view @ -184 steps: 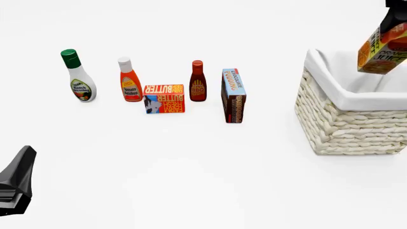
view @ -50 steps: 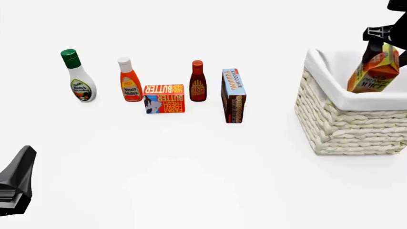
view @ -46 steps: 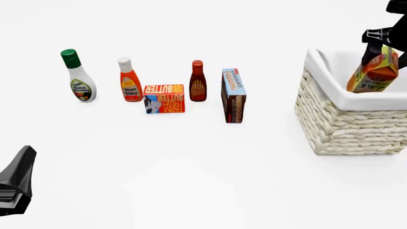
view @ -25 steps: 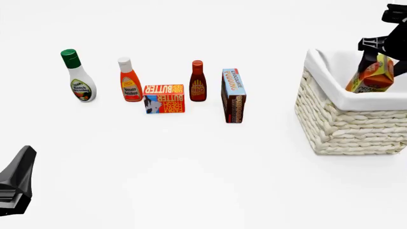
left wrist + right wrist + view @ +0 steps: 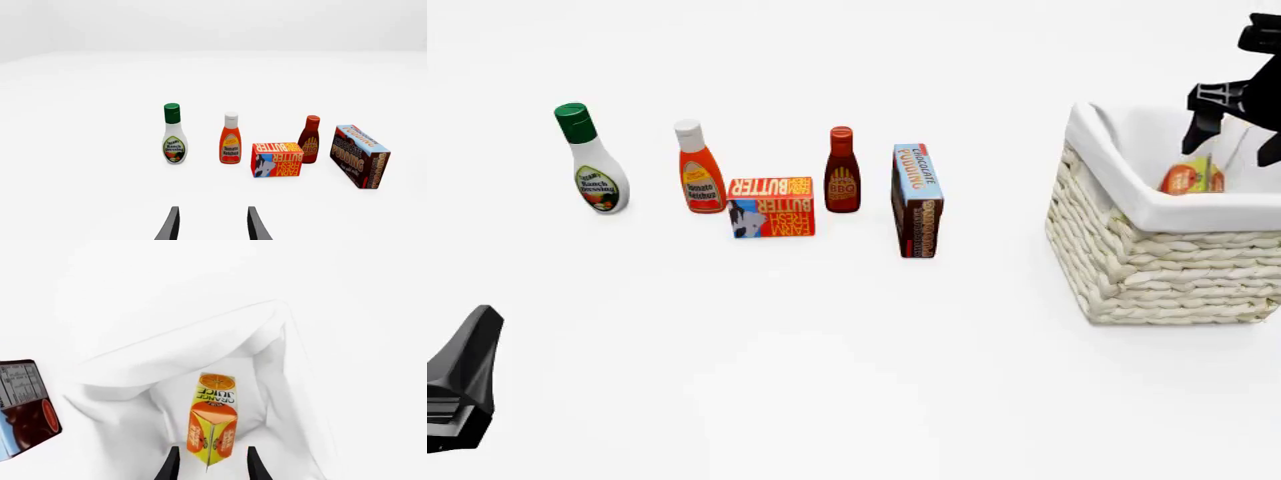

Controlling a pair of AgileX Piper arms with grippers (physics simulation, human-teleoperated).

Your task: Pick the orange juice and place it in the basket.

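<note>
The orange juice (image 5: 213, 415) leans tilted inside the basket (image 5: 1148, 270), on the white liner (image 5: 167, 350). From the front only its top (image 5: 1192, 178) shows above the rim. My right gripper (image 5: 1230, 148) hovers just above it, open, its fingers (image 5: 172, 466) spread clear of the carton on both sides. My left gripper (image 5: 474, 345) sits low at the near left, far from the basket. It is open with nothing between its fingers (image 5: 255, 225).
A row of groceries stands left of the basket: ranch dressing (image 5: 593, 165), ketchup (image 5: 701, 170), butter box (image 5: 771, 207), BBQ bottle (image 5: 842, 183) and chocolate pudding box (image 5: 917, 200). The pudding box is nearest the basket.
The right gripper carried the carton down into the basket, then opened and let go. The carton has sunk deeper, and the left arm has not moved.
</note>
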